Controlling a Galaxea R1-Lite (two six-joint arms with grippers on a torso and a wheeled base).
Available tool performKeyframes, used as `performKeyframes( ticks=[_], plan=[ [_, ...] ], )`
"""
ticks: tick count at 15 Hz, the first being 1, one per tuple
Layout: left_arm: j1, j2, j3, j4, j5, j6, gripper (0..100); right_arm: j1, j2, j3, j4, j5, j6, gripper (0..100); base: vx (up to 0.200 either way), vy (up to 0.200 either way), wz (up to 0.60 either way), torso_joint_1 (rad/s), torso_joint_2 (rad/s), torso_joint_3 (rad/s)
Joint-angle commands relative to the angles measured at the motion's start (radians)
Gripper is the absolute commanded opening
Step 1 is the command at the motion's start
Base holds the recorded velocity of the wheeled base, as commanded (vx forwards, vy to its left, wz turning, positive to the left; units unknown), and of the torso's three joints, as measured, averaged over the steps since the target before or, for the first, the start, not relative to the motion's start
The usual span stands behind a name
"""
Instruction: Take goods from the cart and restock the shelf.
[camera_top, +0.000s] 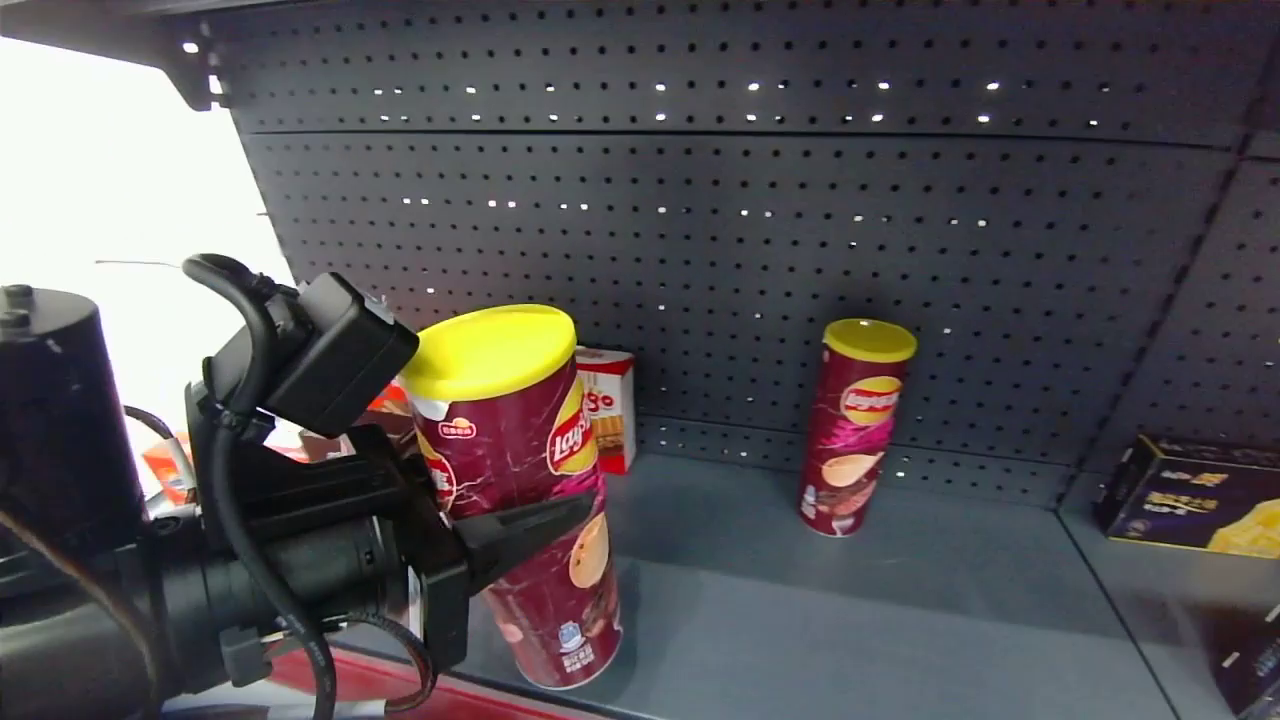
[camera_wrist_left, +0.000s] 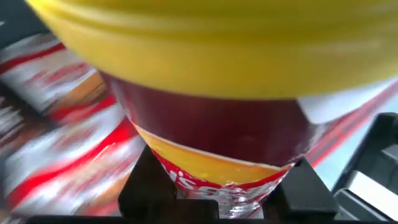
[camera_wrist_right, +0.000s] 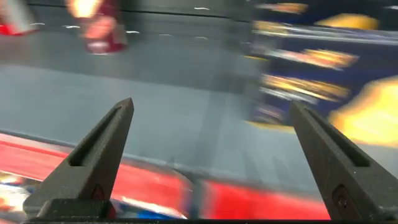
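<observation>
My left gripper (camera_top: 505, 515) is shut on a maroon chip can with a yellow lid (camera_top: 520, 470), held upright at the front left edge of the grey shelf (camera_top: 800, 620). In the left wrist view the same can (camera_wrist_left: 217, 124) sits between the dark fingers (camera_wrist_left: 146, 186). A second matching can (camera_top: 850, 430) stands upright near the shelf's back wall. In the right wrist view my right gripper (camera_wrist_right: 214, 155) is open with nothing between its fingers, above the shelf's front edge (camera_wrist_right: 186, 186); that far can (camera_wrist_right: 102, 31) shows small beyond it.
A red and white box (camera_top: 610, 405) stands at the back behind the held can. A dark box with yellow print (camera_top: 1200, 495) lies at the right end of the shelf. A perforated panel (camera_top: 700, 230) backs the shelf. Bare shelf floor lies between the two cans.
</observation>
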Motion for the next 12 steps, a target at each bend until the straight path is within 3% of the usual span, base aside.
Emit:
performKeyframes(
  ticks=[1, 3, 12],
  plan=[
    [-0.012, -0.005, -0.001, 0.000, 0.000, 0.000, 0, 0.000, 0.000, 0.000, 0.000, 0.000, -0.001, 100, 0.000, 0.000, -0.60, -0.002, 0.00, 0.002],
    [-0.012, -0.002, 0.001, -0.001, 0.000, 0.000, 0, 0.000, 0.000, 0.000, 0.000, 0.000, -0.001, 100, 0.000, 0.000, -0.60, 0.000, 0.00, 0.000],
    [0.005, -0.002, 0.003, -0.004, 0.001, 0.000, 0, 0.000, 0.000, 0.000, 0.000, 0.000, 0.001, 100, 0.000, 0.000, 0.00, 0.000, 0.00, 0.000]
  ],
)
